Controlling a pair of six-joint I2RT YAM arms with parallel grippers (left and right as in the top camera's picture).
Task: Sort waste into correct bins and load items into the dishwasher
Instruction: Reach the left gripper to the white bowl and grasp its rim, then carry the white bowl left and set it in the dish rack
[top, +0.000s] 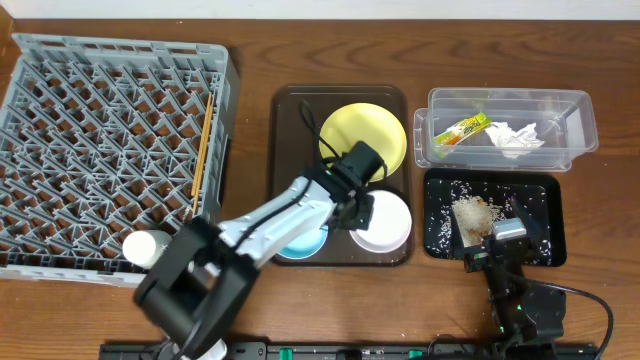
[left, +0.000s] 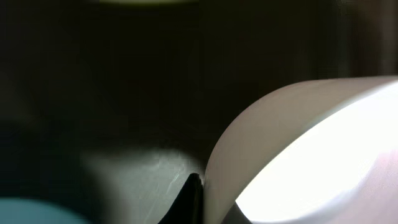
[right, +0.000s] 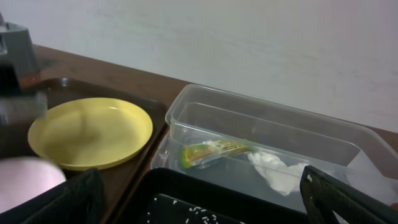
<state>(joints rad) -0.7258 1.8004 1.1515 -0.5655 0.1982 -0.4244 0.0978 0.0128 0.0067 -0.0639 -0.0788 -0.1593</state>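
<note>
My left gripper (top: 357, 205) is down at the left rim of the white bowl (top: 385, 222) on the brown tray. In the left wrist view a dark finger (left: 193, 199) presses the bowl's wall (left: 292, 137), so it looks shut on the rim. The light blue bowl (top: 300, 243) lies partly under that arm. The yellow plate (top: 362, 135) sits behind. The chopsticks (top: 203, 150) and the white cup (top: 145, 246) are in the grey dish rack (top: 100, 140). My right gripper (top: 497, 240) is open and empty over the black tray (top: 540, 200), which holds rice (top: 474, 212). The clear tub (top: 580, 115) holds the wrapper (top: 462, 130) and tissue (top: 515, 135).
The brown serving tray (top: 290, 110) stands between the rack and the bins. In the right wrist view, the tub (right: 261, 118) with wrapper (right: 214, 149) and tissue (right: 277, 171) lies ahead, and the plate (right: 93, 130) is to the left.
</note>
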